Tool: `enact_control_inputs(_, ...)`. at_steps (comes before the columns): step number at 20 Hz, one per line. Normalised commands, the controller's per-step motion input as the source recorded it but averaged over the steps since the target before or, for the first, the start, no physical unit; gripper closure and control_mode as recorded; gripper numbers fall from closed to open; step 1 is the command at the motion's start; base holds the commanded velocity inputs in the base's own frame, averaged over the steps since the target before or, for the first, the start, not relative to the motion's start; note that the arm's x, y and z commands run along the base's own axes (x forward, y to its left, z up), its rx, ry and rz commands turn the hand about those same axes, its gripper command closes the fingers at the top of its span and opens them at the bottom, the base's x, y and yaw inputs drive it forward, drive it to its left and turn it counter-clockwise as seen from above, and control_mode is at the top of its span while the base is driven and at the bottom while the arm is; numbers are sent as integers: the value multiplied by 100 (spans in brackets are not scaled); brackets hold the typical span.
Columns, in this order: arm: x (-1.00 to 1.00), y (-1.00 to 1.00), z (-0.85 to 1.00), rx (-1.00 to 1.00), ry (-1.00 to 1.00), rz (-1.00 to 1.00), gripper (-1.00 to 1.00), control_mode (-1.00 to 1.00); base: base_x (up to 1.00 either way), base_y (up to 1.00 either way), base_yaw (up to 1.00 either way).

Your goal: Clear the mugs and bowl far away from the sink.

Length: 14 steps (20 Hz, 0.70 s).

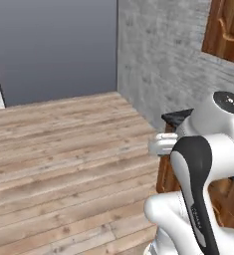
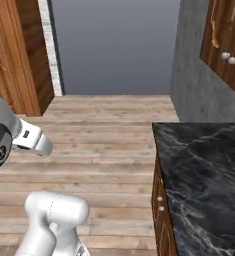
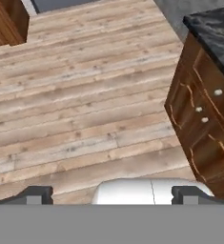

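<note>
The mugs, the bowl and the sink are out of view. In the hand view my gripper (image 3: 112, 194) points down at the wooden floor (image 3: 85, 95). It is open, its two dark fingertips (image 3: 36, 194) stand far apart and nothing is between them. The arm is folded close to the base, beside the end of a black marble counter (image 2: 204, 170).
The counter (image 3: 213, 28) ends at a dark wooden cabinet with drawers (image 3: 199, 114) on the right. A grey brick wall (image 1: 158, 60) and an upper wooden cabinet (image 2: 224, 45) stand behind it. A tall wooden cabinet (image 2: 14, 60) is at the left. Open floor (image 1: 63, 149) stretches ahead.
</note>
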Motion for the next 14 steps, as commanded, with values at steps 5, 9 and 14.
enact_control_inputs(5,0,0,0,0,0,0,-100,100,0,3,100)
enact_control_inputs(9,0,0,0,0,0,0,-100,100,0,6,100)
enact_control_inputs(14,0,0,0,0,0,0,-100,100,2,6,100)
